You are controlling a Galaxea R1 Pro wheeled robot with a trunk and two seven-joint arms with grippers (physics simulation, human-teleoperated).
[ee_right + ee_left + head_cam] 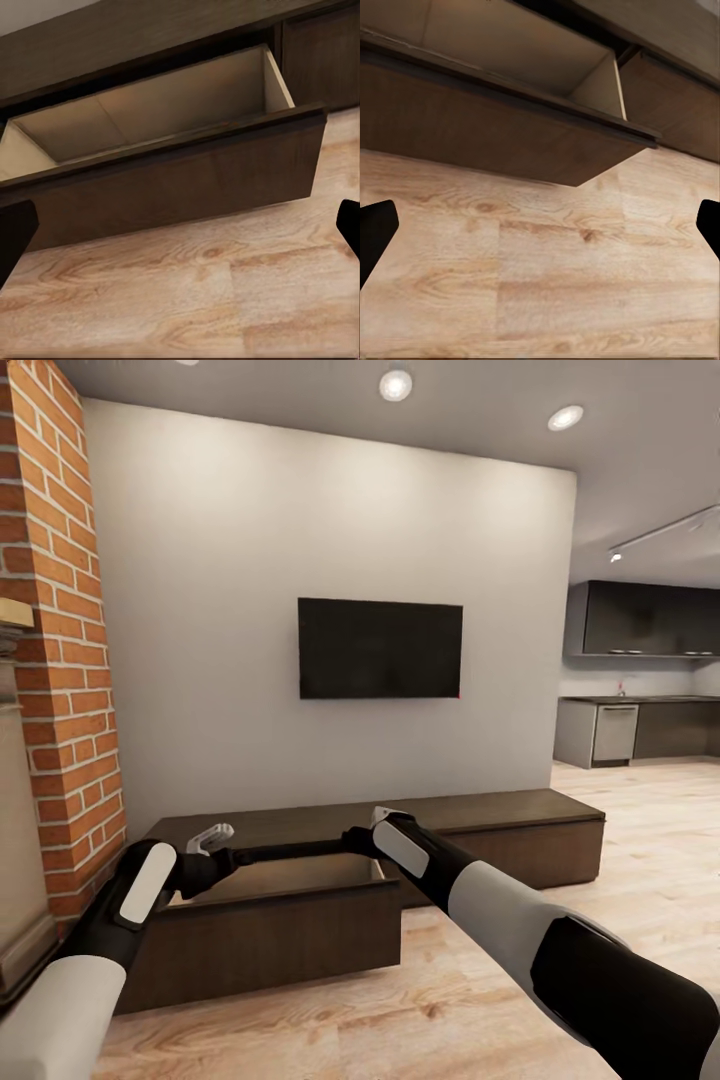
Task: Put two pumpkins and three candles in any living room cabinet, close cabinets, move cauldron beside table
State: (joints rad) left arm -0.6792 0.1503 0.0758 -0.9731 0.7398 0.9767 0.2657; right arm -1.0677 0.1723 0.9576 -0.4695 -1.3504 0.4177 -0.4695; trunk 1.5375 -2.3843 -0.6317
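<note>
Cabinet (480, 830) drawer (161, 112) pulled out, empty; both grippers' jaws spread, holding nothing. Next: fetch pumpkins and candles for loading.

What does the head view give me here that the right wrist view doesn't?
Head view alone: the TV on the wall, the brick fireplace, the kitchen units, and both arms. Right wrist view: more of the open drawer's pale inside, with nothing in the part it shows. Shared: the pulled-out drawer and plank floor.
</note>
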